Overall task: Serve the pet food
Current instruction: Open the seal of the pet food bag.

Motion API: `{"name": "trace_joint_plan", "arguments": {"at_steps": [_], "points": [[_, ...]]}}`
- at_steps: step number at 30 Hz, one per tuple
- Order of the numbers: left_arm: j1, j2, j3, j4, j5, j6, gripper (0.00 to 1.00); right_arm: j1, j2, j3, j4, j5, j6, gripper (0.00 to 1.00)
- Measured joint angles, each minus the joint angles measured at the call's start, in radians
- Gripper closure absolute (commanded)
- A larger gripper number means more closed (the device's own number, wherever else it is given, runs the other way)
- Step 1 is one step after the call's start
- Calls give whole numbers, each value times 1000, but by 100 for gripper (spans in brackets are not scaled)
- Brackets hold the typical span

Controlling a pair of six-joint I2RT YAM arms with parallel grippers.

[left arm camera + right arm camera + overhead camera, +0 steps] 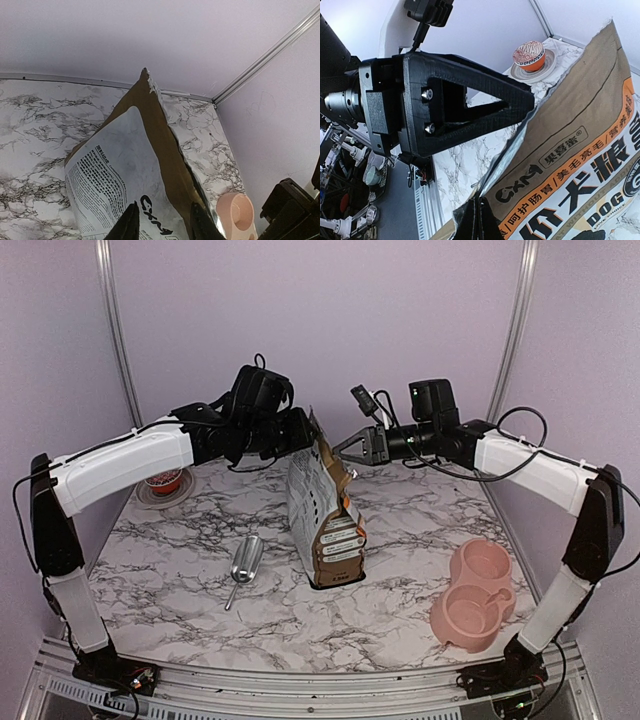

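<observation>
Top external view: bag held at its mouth, nothing served yet

Nearest my bases, the pink double bowl (478, 585) sat at the right of the marble table (180, 540) with no food visible in either cup. The metal scoop (245, 558) lay flat to the left, neither arm touching it. I judged both were parked within reach for the serving step. Between them and farther in, the pet food bag (325, 515) stood upright on its base. My right gripper (477, 215) had its fingers pressed together on the torn rim, silver lining at the pinch, which I took as holding that wall aside to open the mouth. My left gripper (162, 212) had its fingers apart with the printed panel between them; whether they pressed it I could not tell. No kibble showed (presumably it was inside the bag). Farthest back, at the left, the plate with its red-orange patterned bowl (529, 52) stood well apart, no part of this job.
</observation>
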Motion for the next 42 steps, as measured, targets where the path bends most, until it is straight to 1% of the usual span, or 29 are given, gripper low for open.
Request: {"name": "trace_joint_plan", "arguments": {"at_steps": [1,2,3,6,7,8,10,14,21,28,36,42], "points": [[0,0,0,0,0,1,62,0,1,1,-4,0,-3,100],[0,0,0,0,-1,1,62,0,3,7,-13,1,-7,98],[0,0,0,0,-2,3,62,0,7,17,-23,1,-11,91],[0,0,-2,0,-10,5,62,0,27,77,-90,9,-40,67],[0,0,-4,2,-16,6,62,0,33,98,-113,17,-46,60],[0,-1,-10,3,-18,8,62,0,42,129,-143,27,-60,57],[0,-10,-40,13,-27,13,62,0,68,209,-201,46,-85,53],[0,-46,-152,39,-39,22,61,0,120,361,-274,77,-107,51],[3,-108,-264,75,-42,40,61,12,226,541,-393,190,-115,49],[15,-201,-372,136,-42,53,61,42,320,625,-481,313,-107,49],[25,-238,-448,184,-42,56,61,47,360,698,-480,390,-60,49],[29,-248,-477,190,-42,58,61,47,367,705,-474,426,-32,49]]}}
